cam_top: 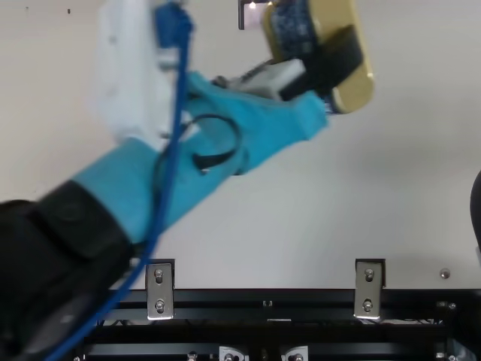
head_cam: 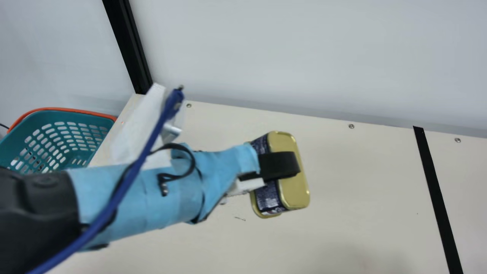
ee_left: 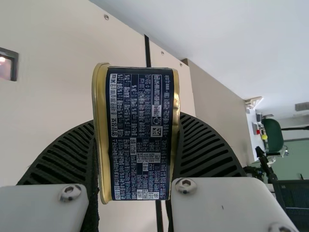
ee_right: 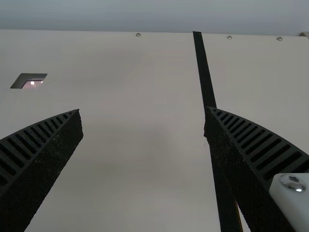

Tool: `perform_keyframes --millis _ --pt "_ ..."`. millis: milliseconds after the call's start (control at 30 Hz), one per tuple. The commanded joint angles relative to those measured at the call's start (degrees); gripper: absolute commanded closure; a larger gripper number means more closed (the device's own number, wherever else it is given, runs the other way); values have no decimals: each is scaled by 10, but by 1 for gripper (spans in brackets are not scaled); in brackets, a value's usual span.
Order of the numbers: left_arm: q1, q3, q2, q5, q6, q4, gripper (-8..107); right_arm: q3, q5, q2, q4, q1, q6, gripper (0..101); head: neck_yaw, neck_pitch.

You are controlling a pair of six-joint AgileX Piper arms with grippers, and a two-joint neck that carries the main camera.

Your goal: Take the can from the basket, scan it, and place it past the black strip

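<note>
Left gripper (head_cam: 277, 169) grasps one can (head_cam: 296, 196) above the table (head_cam: 361, 198); one black strip (head_cam: 436, 192) runs from its far edge; right gripper (ee_right: 143, 122) is released.

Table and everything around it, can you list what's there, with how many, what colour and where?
Can: one, gold and navy, in the left pincer above the table
Basket: at least one, teal, orange along the rim, beyond the table's left end
Black strip: one, toward the table's right end
Framed window: one, dark-edged, set in the table
Table: one, cream
Screws: several, silver, near table edges
Post: one, black, behind the table
Wall: pale, behind
Large brackets: two, silver, front rail
Chair: one, green, background
Left arm: black, light-blue wrap, blue cable
Left pincer: black, gripping can
Right pincer: black, open, above table
</note>
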Motion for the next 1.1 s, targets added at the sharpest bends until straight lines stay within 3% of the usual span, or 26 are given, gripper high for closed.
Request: perform_keyframes --millis 0,33,67,100,167,600,1067 --pt "-21 2 6 -32 -15 -67 89 0 0 0 0 0 0 0 -7 -2" --pt "-9 1 3 -13 -7 0 89 0 0 0 0 0 0 0 -7 -2" --pt "-15 1 6 -24 -11 -2 89 0 0 0 0 0 0 0 -7 -2" --pt "-20 1 6 -29 -15 -4 81 0 0 0 0 0 0 0 -7 -2" --pt "-20 1 6 -33 -16 -4 89 0 0 0 0 0 0 0 -7 -2" --pt "-20 1 6 -33 -16 -4 89 0 0 0 0 0 0 0 -7 -2" --pt "56 -10 67 -101 68 -20 89 0 0 0 0 0 0 0 -7 -2"
